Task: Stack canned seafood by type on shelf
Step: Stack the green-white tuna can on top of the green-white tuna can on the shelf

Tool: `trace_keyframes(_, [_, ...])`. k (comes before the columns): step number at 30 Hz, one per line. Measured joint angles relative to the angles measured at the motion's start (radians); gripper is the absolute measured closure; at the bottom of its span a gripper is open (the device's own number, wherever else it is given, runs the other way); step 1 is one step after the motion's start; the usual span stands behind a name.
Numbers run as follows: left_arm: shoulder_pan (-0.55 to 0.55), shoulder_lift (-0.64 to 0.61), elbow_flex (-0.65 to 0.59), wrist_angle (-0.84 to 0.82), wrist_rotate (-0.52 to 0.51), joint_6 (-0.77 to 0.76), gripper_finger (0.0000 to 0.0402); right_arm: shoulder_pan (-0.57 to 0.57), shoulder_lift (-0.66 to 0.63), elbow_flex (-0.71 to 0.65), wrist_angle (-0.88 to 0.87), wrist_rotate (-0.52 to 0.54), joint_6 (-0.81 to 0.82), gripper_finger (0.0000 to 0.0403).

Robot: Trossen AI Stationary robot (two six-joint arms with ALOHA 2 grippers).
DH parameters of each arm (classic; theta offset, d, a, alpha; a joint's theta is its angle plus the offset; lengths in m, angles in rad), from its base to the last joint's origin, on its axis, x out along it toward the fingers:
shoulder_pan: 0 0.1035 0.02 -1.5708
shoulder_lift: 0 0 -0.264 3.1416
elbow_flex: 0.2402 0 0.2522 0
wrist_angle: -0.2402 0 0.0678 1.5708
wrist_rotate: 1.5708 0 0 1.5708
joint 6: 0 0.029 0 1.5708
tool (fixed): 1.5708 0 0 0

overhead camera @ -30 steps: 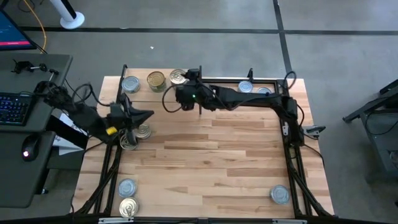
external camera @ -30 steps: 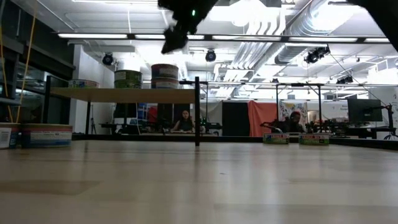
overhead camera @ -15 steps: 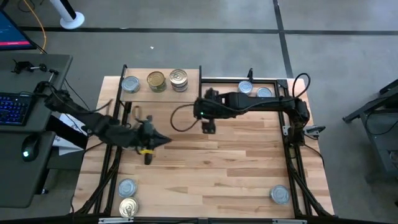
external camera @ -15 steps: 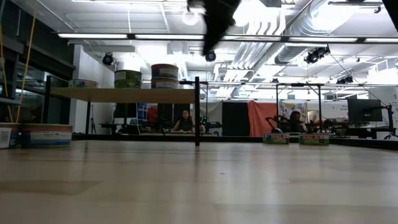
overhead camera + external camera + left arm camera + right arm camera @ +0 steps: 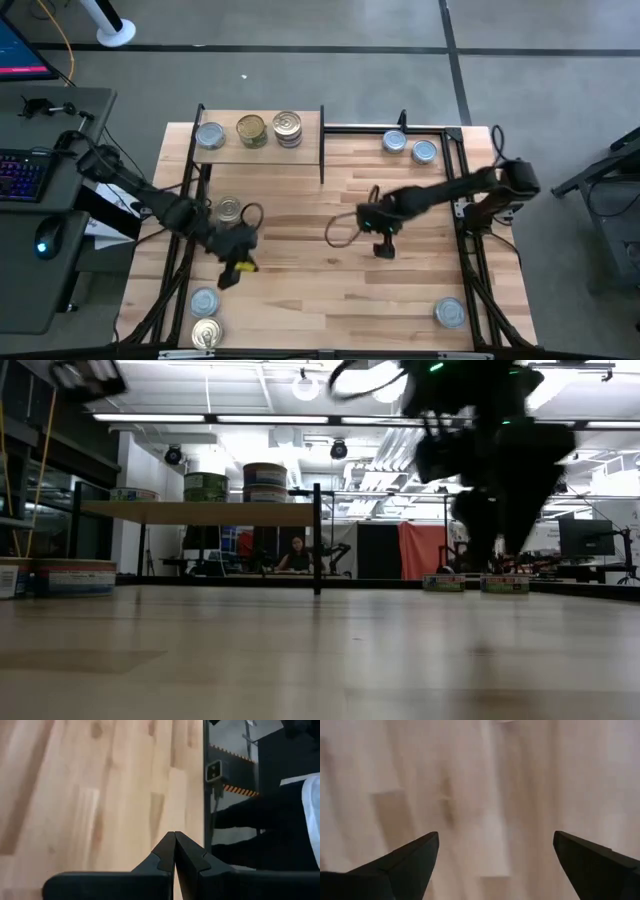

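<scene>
Tins: three sit on the shelf [image 5: 260, 146] at the table's far left – silver-blue tin [image 5: 210, 136], gold tin [image 5: 251, 129], and a third tin [image 5: 287, 127]. In the low view the shelf tins look stacked in places, exact count unclear

Loose on the table [image 5: 340, 300]: two tins [image 5: 229, 209] just in front of the shelf, a pair at the near left corner (silver-blue corner tin [image 5: 204, 301], gold corner tin [image 5: 205, 333]), two far-right tins [image 5: 410, 146], one near-right tin [image 5: 450, 313]

Left gripper [image 5: 237, 268] over the left side of the table, fingers pressed together, holding nothing. Right gripper [image 5: 383, 246] mid-table, fingers spread wide, empty, bare wood under it

Key relation: the near-left pair lies just toward the table's near edge from the left gripper, with the tins by the shelf about as close on its far side; left arm is clearly the nearer one for all four. Right gripper stands well apart from every tin; near-right tin and far-right pair roughly equally off. Round tins, so no long axis to line up with – any approach angle should do

Judgement: left must open before any pick
</scene>
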Motion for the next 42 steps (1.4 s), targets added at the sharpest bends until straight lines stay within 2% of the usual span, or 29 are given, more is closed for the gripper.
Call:
trace_keyframes(3, [-0.125,0.026,0.0,0.002,-0.081,-0.127,0.0402,0.072,-0.069,-0.09,0.185,0.013,0.15,0.0018])
trace_keyframes(6, [-0.242,0.077,0.0,0.005,-0.151,-0.248,0.0402,0.118,-0.098,-0.123,0.325,0.026,0.263,0.0018])
trace_keyframes(10, [-0.365,0.167,0.0,-0.01,-0.168,-0.372,0.0402,0.161,-0.087,-0.087,0.353,0.093,0.237,0.0044])
trace_keyframes(13, [-0.432,0.221,0.0,-0.042,-0.158,-0.474,0.0402,0.182,-0.072,-0.056,0.348,0.193,0.184,0.0118])
trace_keyframes(16, [-0.496,0.259,0.0,-0.119,-0.158,-0.605,0.0402,0.187,-0.063,-0.033,0.352,0.28,0.14,0.0239])
trace_keyframes(18, [-0.537,0.279,0.0,-0.175,-0.151,-0.719,0.0401,0.174,-0.063,-0.03,0.352,0.295,0.133,0.0337])
trace_keyframes(19, [-0.554,0.287,0.0,-0.201,-0.142,-0.77,0.0402,0.166,-0.062,-0.03,0.352,0.295,0.132,0.0369])
trace_keyframes(20, [-0.569,0.296,-0.001,-0.212,-0.128,-0.812,0.0402,0.159,-0.061,-0.03,0.352,0.294,0.127,0.0382])
trace_keyframes(23, [-0.613,0.325,-0.006,-0.202,-0.091,-0.885,0.0402,0.137,-0.061,-0.03,0.351,0.294,0.136,0.038])
trace_keyframes(28, [-0.64,0.377,-0.011,-0.209,-0.06,-0.963,0.0402,0.114,-0.061,-0.03,0.363,0.294,0.105,0.0398])
trace_keyframes(37, [-0.599,0.478,-0.005,-0.219,-0.056,-0.938,0.0402,0.113,-0.085,-0.03,0.343,0.272,0.1,0.0402])
trace_keyframes(39, [-0.568,0.487,-0.004,-0.215,-0.09,-0.891,0.0401,0.114,-0.107,-0.03,0.323,0.271,0.102,0.0402])
trace_keyframes(42, [-0.494,0.489,-0.006,-0.208,-0.225,-0.785,0.0402,0.114,-0.145,-0.03,0.288,0.269,0.1,0.0402])
